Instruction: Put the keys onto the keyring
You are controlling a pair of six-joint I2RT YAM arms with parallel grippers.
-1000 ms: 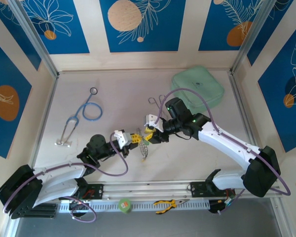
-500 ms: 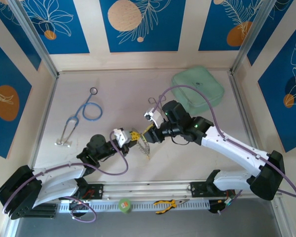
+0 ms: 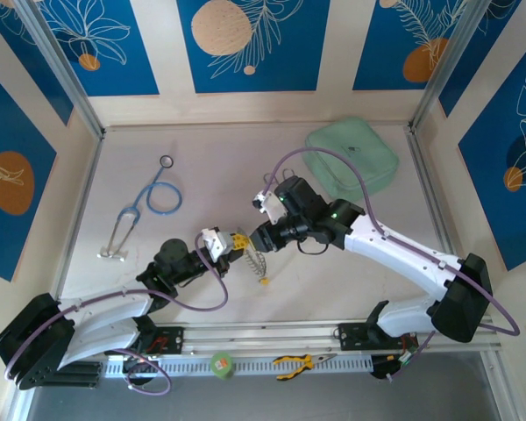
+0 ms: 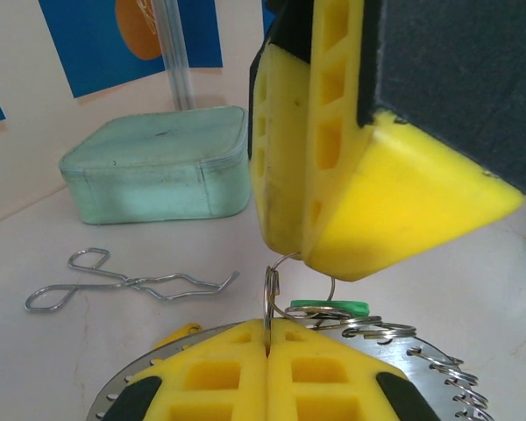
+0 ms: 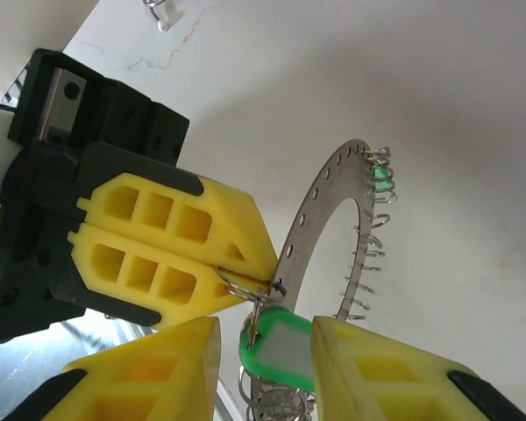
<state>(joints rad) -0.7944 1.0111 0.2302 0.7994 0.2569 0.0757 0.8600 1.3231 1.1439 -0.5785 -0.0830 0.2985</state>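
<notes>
My left gripper [image 5: 265,281], fingers pressed together, pinches the rim of the keyring [image 5: 320,202] at the centre of the right wrist frame. At that frame's bottom edge the right gripper [image 5: 265,338] has its fingers set either side of a green-headed key [image 5: 279,351], and I cannot tell whether they clamp it. In the overhead frame the keyring sits just below centre between both grippers above the table [image 3: 333,272], with forceps [image 4: 127,282] and a mint pouch [image 4: 158,162] at the left of the left wrist frame.
</notes>
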